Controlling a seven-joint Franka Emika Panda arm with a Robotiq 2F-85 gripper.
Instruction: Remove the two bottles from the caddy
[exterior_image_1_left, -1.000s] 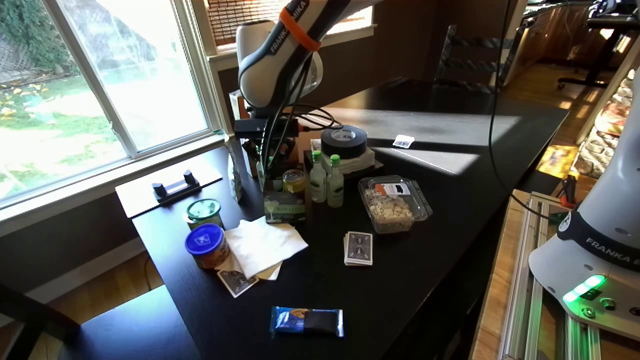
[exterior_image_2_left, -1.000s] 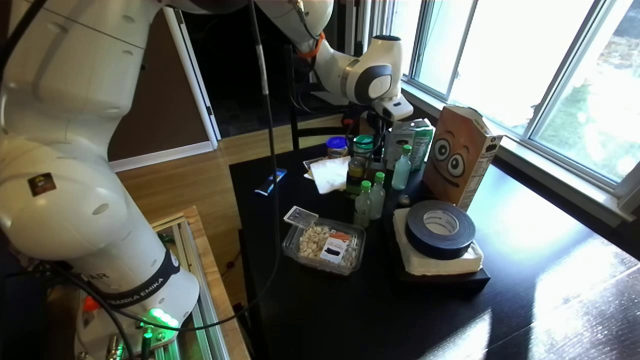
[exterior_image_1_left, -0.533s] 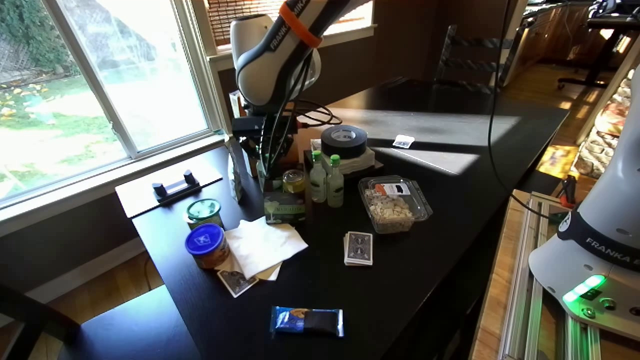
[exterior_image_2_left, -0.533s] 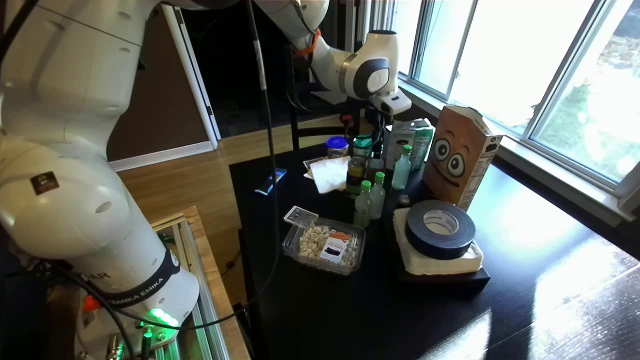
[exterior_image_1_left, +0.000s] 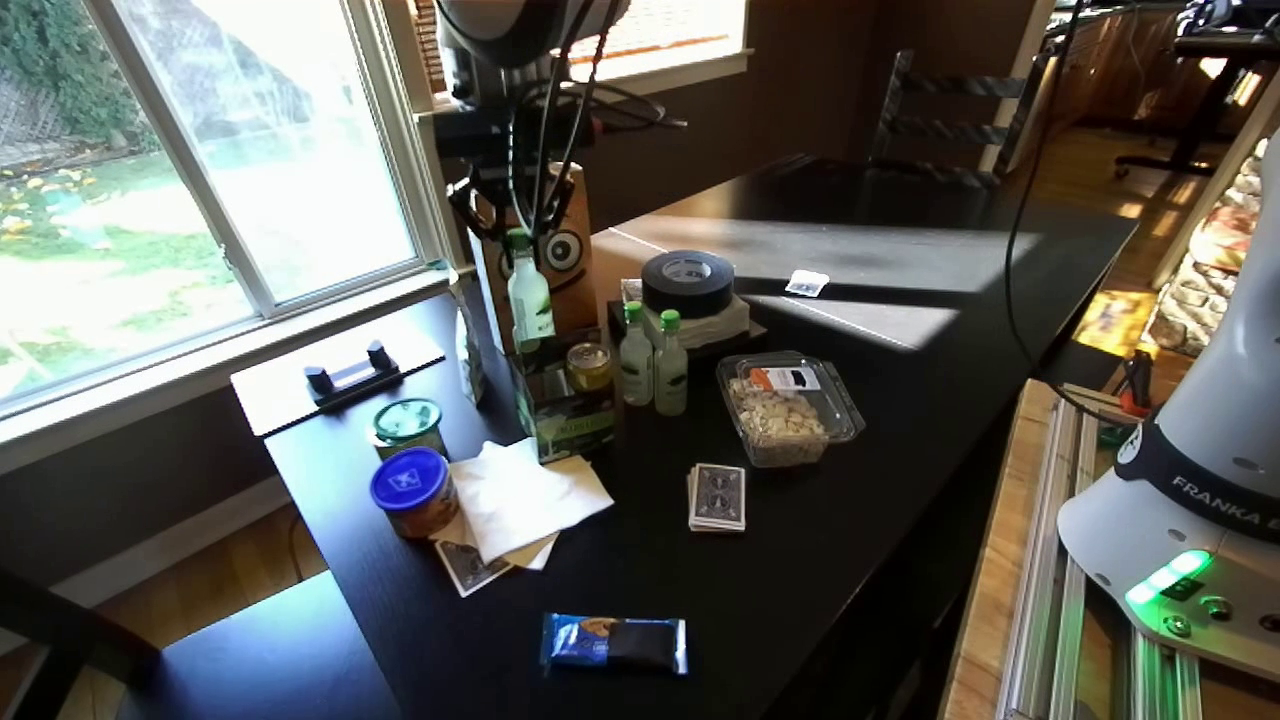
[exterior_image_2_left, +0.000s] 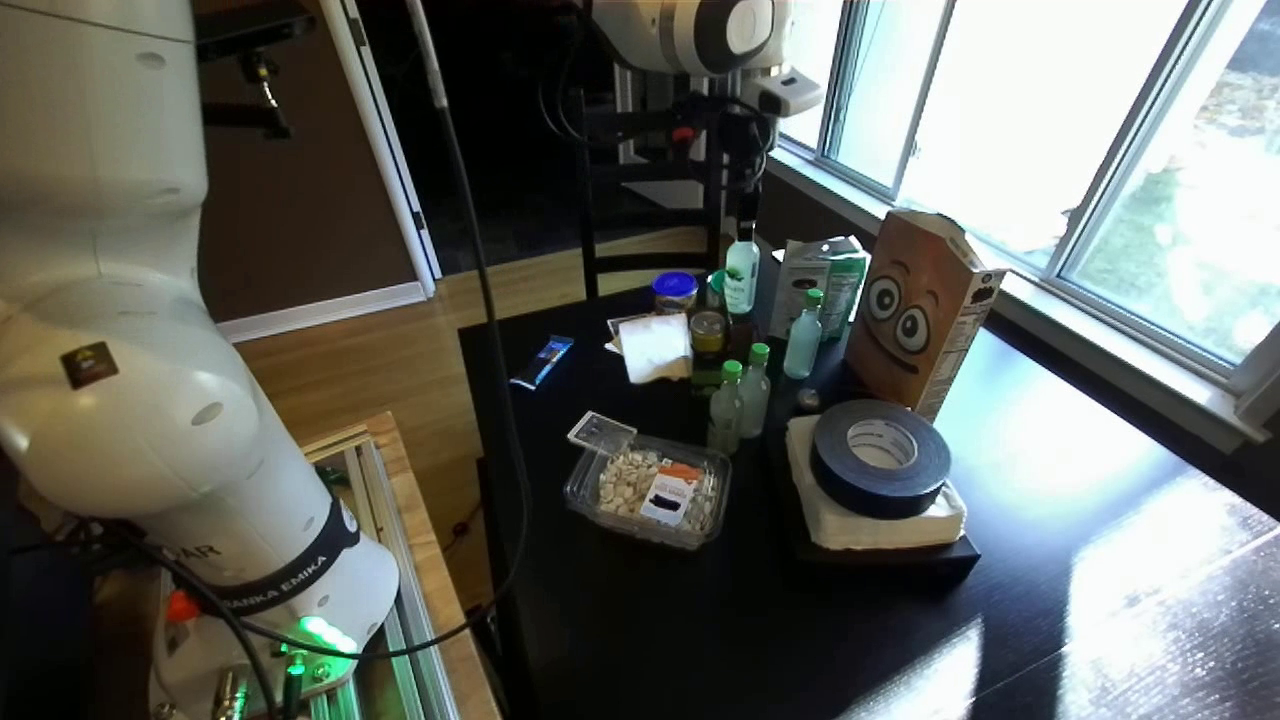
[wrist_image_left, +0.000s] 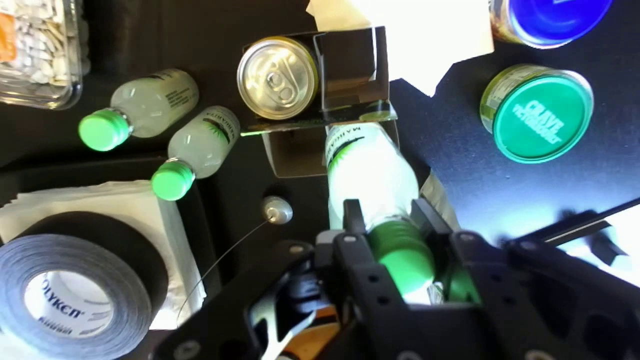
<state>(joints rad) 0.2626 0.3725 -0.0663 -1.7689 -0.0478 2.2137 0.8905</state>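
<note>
My gripper (wrist_image_left: 387, 210) is shut on the green cap and neck of a pale bottle (wrist_image_left: 370, 170). In both exterior views the held bottle (exterior_image_1_left: 530, 290) (exterior_image_2_left: 741, 275) hangs upright over the dark green carrier caddy (exterior_image_1_left: 575, 430); I cannot tell if its base clears the rim. The caddy's compartments (wrist_image_left: 350, 60) show in the wrist view, with a can (wrist_image_left: 277, 77) in one of them. Two more green-capped bottles (exterior_image_1_left: 636, 365) (exterior_image_1_left: 672, 378) stand on the table beside the caddy. Another bottle (exterior_image_2_left: 803, 340) stands near a foil bag in an exterior view.
A brown box with eyes (exterior_image_2_left: 905, 310) stands by the window. A tape roll (exterior_image_2_left: 880, 465) lies on napkins. A clear tub (exterior_image_2_left: 650, 490) stands near the bottles. Blue-lidded (exterior_image_1_left: 412, 490) and green-lidded (exterior_image_1_left: 407, 425) jars stand beside white napkins (exterior_image_1_left: 520, 500). The foil bag (exterior_image_2_left: 820, 285) is behind the caddy.
My gripper has risen with the bottle, which now shows with its base near the caddy's rim. The caddy has turned slightly and shifted a little. The napkins in front of it have moved slightly.
</note>
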